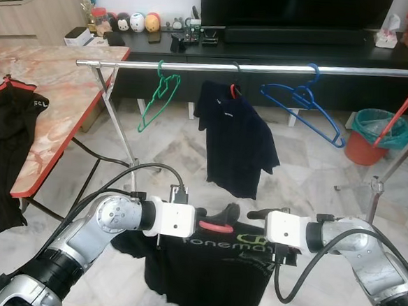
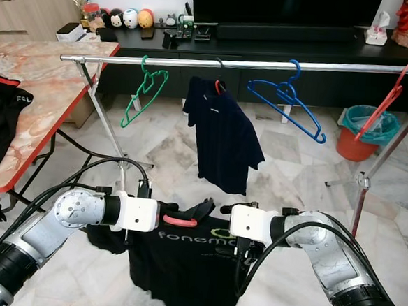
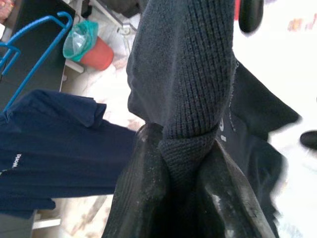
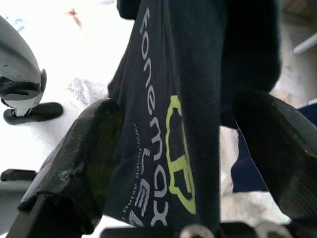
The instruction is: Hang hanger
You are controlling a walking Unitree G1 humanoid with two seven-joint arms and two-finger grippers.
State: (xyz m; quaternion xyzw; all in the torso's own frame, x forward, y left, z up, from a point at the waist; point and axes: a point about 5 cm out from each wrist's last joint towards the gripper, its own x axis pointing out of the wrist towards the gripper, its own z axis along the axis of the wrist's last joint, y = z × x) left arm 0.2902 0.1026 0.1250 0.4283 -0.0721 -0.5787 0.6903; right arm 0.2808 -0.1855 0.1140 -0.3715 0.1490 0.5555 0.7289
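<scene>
Left eye view: a black shirt (image 1: 210, 265) printed "fonemax" is held up at lower centre between the two arms, with a red hanger (image 1: 215, 226) seen at its collar. The left gripper (image 1: 217, 215) is at the collar, the right gripper (image 1: 261, 214) just beside it at the shoulder. A chrome rail (image 1: 266, 68) is seen across the upper frame, carrying a green hanger (image 1: 157, 97), a navy shirt (image 1: 236, 138) and a blue hanger (image 1: 304, 104). A marble bench (image 1: 47, 93) is noted at left, with a dark garment (image 1: 5, 146) draped over its edge.

Right eye view: the same layout is recorded; an orange bin (image 2: 363, 129) is seen at right.

Left wrist view: the fingers (image 3: 143, 193) are closed tight on a fold of knit collar fabric.

Right wrist view: the fingers (image 4: 84, 163) are wide open, with the printed cloth between them but not gripped.

Handling, judged: the load is light, the cloth soft and prone to slip off; the hanger is stiff. The hook is best offered to the rail in the gap between the green hanger and the navy shirt.
</scene>
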